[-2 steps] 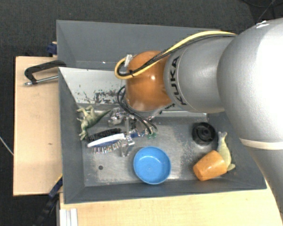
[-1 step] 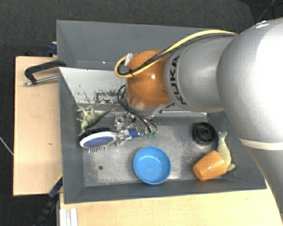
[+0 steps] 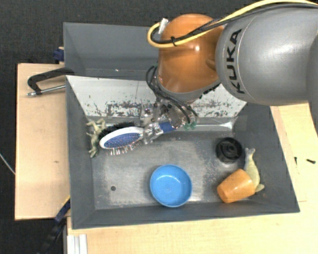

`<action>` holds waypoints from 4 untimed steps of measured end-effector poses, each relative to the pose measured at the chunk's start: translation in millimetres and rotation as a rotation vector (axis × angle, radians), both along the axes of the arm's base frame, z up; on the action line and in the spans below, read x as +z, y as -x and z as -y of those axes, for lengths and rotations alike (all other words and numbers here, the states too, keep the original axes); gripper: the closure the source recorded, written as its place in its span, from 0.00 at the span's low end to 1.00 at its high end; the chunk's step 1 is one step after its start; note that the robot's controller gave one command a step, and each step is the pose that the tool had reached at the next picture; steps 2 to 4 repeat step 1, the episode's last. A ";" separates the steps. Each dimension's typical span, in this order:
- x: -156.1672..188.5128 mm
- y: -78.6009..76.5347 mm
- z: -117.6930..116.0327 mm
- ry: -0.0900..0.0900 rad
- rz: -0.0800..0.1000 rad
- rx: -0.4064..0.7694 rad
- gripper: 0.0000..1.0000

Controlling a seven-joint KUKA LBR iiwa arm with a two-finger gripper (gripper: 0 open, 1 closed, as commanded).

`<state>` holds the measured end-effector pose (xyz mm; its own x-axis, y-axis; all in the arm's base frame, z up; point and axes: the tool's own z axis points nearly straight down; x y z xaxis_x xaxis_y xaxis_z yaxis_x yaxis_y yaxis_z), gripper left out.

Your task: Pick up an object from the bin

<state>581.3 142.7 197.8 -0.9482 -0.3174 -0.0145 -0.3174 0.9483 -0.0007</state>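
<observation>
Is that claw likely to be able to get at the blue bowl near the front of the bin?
Probably yes. The blue bowl sits alone on a bare patch of the bin, with nothing over it or against it. The claw hangs by the hairbrush at the back, and nothing lies between claw and bowl.

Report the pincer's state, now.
Pincer: open or shut cannot be told; it sits at the handle end of the blue brush.

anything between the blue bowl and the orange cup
No, in the camera view only bare bin floor separates the blue bowl and the orange cup.
</observation>
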 end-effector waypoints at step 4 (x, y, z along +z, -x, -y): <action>67.4 -4.6 2.2 0.004 -0.001 0.275 1.00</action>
